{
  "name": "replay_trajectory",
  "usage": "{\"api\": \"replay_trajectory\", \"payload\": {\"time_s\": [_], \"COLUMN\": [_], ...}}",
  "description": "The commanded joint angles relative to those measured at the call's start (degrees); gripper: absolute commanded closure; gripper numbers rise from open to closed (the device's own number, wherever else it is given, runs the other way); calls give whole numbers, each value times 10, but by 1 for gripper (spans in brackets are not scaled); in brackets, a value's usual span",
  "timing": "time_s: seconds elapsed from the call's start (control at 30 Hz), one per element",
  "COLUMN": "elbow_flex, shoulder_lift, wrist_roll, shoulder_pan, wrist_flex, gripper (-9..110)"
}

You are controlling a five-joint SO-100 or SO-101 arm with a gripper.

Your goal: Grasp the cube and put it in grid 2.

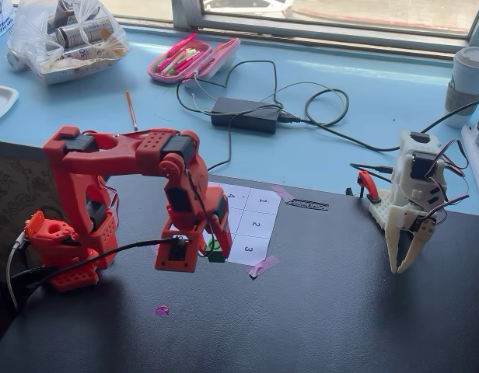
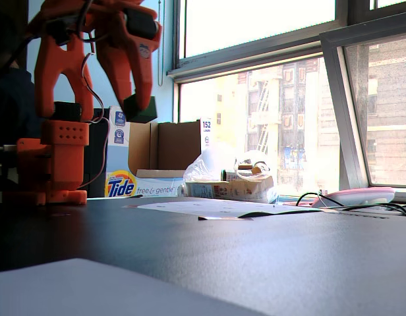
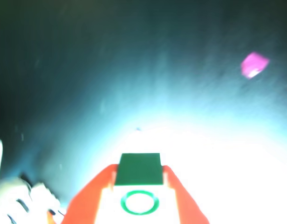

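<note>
The small green cube [image 1: 217, 252] hangs between the fingertips of my orange gripper [image 1: 215, 250], well above the black table, seen against the near part of the numbered sheet. In the wrist view the cube [image 3: 140, 169] shows its dark green face, with an orange finger [image 3: 99, 196] pressed against each side. The gripper is shut on it. Grid 2 [image 1: 256, 224] is the white square printed "2" in the sheet's right column, between 1 and 3, a short way right of the cube and bare. The low fixed view shows the sheet [image 2: 209, 207] only as a thin white strip.
A white second arm [image 1: 410, 210] stands at the table's right side. A pink tape scrap [image 1: 161, 310] lies near the front left and shows in the wrist view [image 3: 254, 64]. A power adapter with cables [image 1: 245, 114] and a pink pencil case [image 1: 194, 58] lie on the blue ledge behind.
</note>
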Motion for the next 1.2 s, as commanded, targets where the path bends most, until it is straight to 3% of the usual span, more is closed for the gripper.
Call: {"api": "replay_trajectory", "payload": {"time_s": [0.0, 0.53, 1.17], "elbow_flex": [-100, -234, -372], "shoulder_lift": [-48, -249, -393], "wrist_roll": [4, 46, 69], "shoulder_pan": [-62, -274, -293], "wrist_flex": [29, 49, 24], "gripper": [101, 101, 101]}}
